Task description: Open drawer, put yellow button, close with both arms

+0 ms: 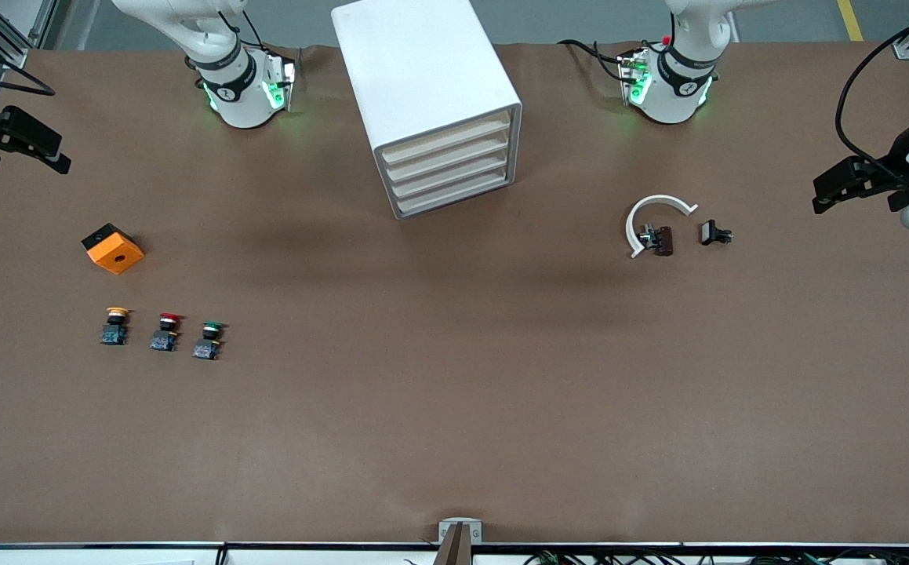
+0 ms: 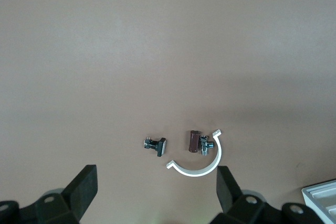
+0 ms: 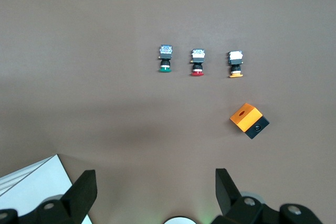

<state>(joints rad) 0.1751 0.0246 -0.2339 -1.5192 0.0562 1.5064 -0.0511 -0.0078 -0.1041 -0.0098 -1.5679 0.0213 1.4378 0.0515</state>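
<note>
The brown counter (image 1: pixel 454 408) has the white cabinet (image 1: pixel 423 86) standing between the two arm bases, and its top drawer (image 1: pixel 445 142) is fully shut like the three below it. Both arms are just waiting, the left claw (image 1: pixel 842 187) up over the left arm's end of the counter and the right claw (image 1: pixel 19 141) over the right arm's end, each spread wide with nothing in it. Smaller stuff: the orange box (image 1: pixel 113 249), then nearer the front camera the yellow button (image 1: pixel 115 325) lies on its side at the end of a row with the red button (image 1: pixel 165 331) and green button (image 1: pixel 209 340), and a white curved clip (image 1: pixel 650 216) lies toward the left arm's end.
</note>
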